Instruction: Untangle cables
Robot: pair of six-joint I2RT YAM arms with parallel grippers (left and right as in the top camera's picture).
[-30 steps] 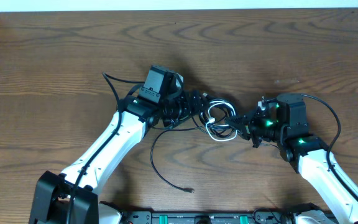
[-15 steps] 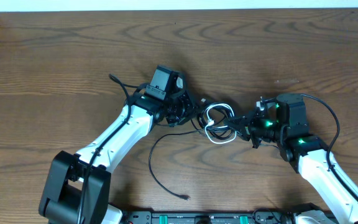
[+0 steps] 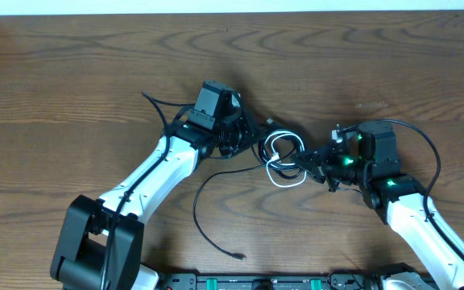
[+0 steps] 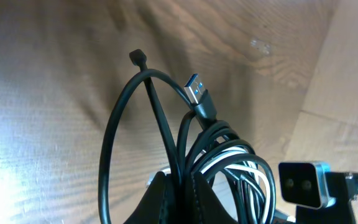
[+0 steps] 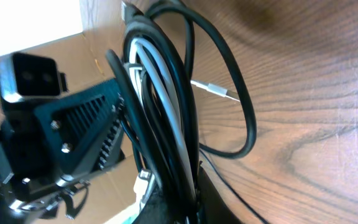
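Note:
The cables [image 3: 288, 161] lie as a tangled bundle of black cords with one white strand [image 3: 274, 147] at mid table, between my two grippers. My left gripper [image 3: 254, 143] is shut on the bundle's left side. In the left wrist view its fingers [image 4: 166, 199] pinch black cords, and a blue-tipped USB plug [image 4: 197, 93] sticks up above them. My right gripper [image 3: 311, 161] is shut on the bundle's right side; its wrist view shows black cords and the white strand [image 5: 166, 99] running into its fingers [image 5: 213, 202]. A loose black tail [image 3: 200, 213] trails toward the table's front.
The tail ends in a small plug [image 3: 240, 256] near the front edge. Thicker black wires loop off the left arm [image 3: 155, 109] and the right arm [image 3: 433, 153]. The arm bases [image 3: 95, 258] fill the front corners. A white strip borders the far edge [image 3: 232, 6].
My left gripper has closed on the left side of the bundle and shifted slightly right. The loose tail has been drawn a little to the left. The right arm has stayed put.

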